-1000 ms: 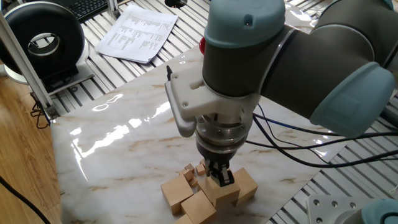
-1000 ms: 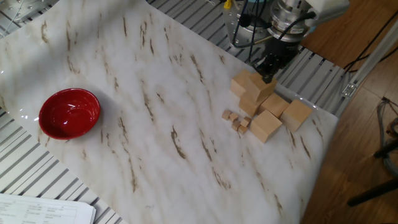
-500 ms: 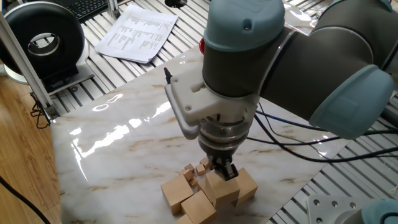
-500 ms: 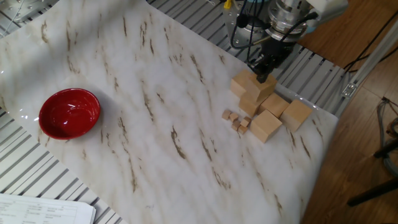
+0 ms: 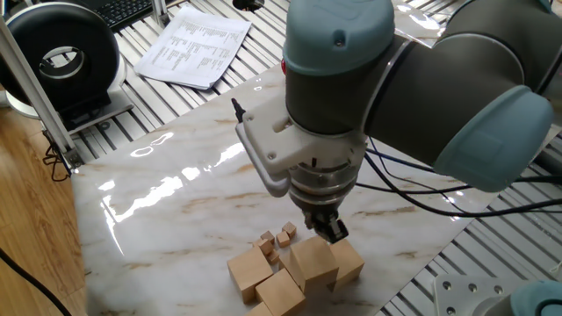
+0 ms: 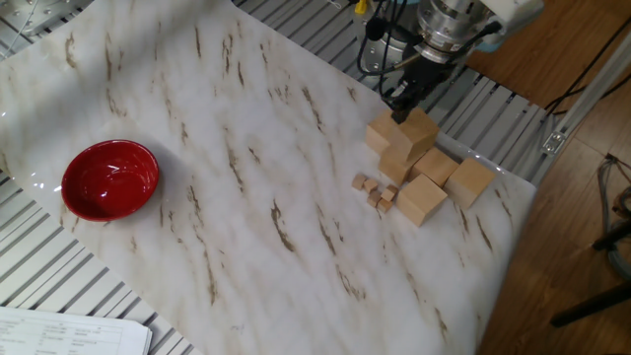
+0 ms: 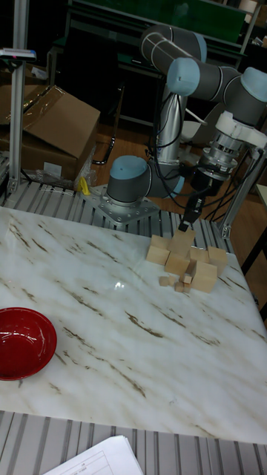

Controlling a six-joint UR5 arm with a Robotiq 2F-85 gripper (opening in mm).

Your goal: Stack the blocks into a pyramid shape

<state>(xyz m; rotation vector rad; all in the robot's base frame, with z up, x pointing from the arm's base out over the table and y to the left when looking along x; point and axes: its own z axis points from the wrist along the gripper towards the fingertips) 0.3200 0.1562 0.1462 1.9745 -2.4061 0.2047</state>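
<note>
Several large tan wooden blocks [image 6: 422, 200] sit clustered near the table's edge. One block [image 6: 416, 133] rests on top of the others, forming a low stepped stack [image 5: 312, 262], seen also in the tall view [image 7: 180, 241]. My gripper [image 5: 330, 230] hangs just above and slightly beside that top block, holding nothing; its dark fingers look open and clear of the wood. From the other side the gripper [image 6: 402, 96] sits over the stack's far corner. It also shows in the tall view [image 7: 188, 217].
Five tiny wooden cubes [image 6: 375, 189] lie beside the big blocks. A red bowl [image 6: 110, 178] stands far off across the marble table [image 6: 246, 197]. Metal slats border the table and papers [image 5: 195, 44] lie beyond it. Cables trail near the arm's base.
My gripper has drifted a little sideways. The block stayed in place on the stack.
</note>
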